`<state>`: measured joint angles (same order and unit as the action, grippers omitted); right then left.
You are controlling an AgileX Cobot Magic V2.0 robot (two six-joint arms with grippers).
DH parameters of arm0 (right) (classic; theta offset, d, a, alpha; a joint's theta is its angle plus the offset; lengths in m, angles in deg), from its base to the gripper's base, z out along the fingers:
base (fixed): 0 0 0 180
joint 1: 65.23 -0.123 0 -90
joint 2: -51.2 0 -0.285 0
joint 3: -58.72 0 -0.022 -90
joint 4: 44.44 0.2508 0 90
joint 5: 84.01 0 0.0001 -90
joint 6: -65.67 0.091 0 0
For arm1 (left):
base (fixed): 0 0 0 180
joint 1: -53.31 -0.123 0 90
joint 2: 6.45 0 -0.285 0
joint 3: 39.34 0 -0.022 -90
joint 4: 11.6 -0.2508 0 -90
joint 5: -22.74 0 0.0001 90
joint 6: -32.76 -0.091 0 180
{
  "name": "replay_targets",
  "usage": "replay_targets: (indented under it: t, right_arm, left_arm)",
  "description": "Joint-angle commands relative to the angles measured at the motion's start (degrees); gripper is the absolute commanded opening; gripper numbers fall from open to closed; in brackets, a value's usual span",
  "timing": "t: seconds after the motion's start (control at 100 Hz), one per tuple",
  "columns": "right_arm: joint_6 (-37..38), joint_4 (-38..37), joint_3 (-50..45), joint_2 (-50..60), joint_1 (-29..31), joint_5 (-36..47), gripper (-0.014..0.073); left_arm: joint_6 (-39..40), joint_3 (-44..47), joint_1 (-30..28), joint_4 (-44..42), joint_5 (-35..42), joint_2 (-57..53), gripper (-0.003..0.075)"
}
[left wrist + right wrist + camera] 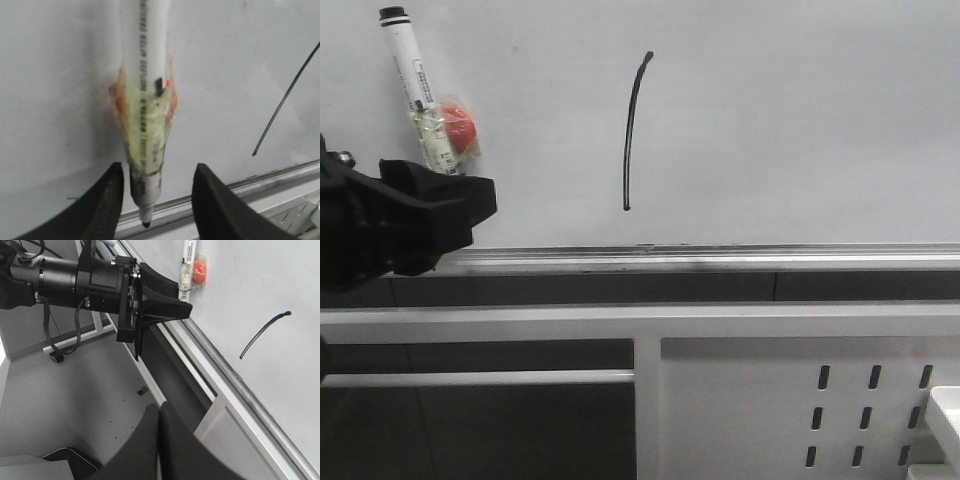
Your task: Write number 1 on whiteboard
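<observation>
Your number 1 [633,130] already stands near the middle of the whiteboard [800,120], nearly upright above the tray rail [720,258]. The marker [418,85] sits toward the board's left edge, long axis upright, between your left gripper's [157,200] spread jaws, untouched. Your right gripper [159,440] is closed, holding nothing.

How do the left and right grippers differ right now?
The left gripper has its fingers spread, with the marker pen between them but not clamped; the right gripper has its fingers pressed together on nothing. The left sits close against the whiteboard, beside the number 1; the right hangs back, away from the board. Both have black fingers.
</observation>
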<state>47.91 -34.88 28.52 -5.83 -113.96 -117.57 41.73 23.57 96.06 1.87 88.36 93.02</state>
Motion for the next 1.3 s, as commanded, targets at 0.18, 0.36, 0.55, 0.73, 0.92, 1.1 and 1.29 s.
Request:
replay_targets:
  t: [0.18,0.36,0.55,0.73,0.92,1.1,1.29]
  right_arm:
    - [0.1,-0.2,1.5,0.1,0.3,3.9,-0.0059]
    - [0.1,-0.2,-1.4,4.6,0.3,12.8,-0.0058]
    - [0.1,-0.2,-14.5,17.1,0.3,29.1,-0.0057]
    - [0.1,-0.2,-29.3,28.0,0.3,36.2,-0.0057]
    - [0.1,-0.2,-38.6,35.0,0.3,42.3,-0.0059]
    - [0.1,-0.2,-39.0,35.9,0.3,42.1,-0.0059]
    - [0.1,-0.2,-39.0,35.9,0.3,42.1,-0.0059]
  left_arm:
    - [0.5,3.5,-0.1,0.0,12.4,-6.6,0.0369]
    - [0.5,7.9,0.0,-0.6,12.4,-13.1,0.0369]
    - [-5.8,12.9,0.0,-1.8,12.4,-18.6,0.0279]
    - [-6.4,16.3,0.0,-5.1,12.4,-20.6,-0.0017]
    - [-7.3,16.3,0.0,-9.4,11.7,-20.6,-0.002]
    - [-7.3,14.2,0.0,-8.1,9.8,-20.6,-0.002]
    - [-9.0,5.7,0.0,-10.6,-6.4,-23.2,-0.002]
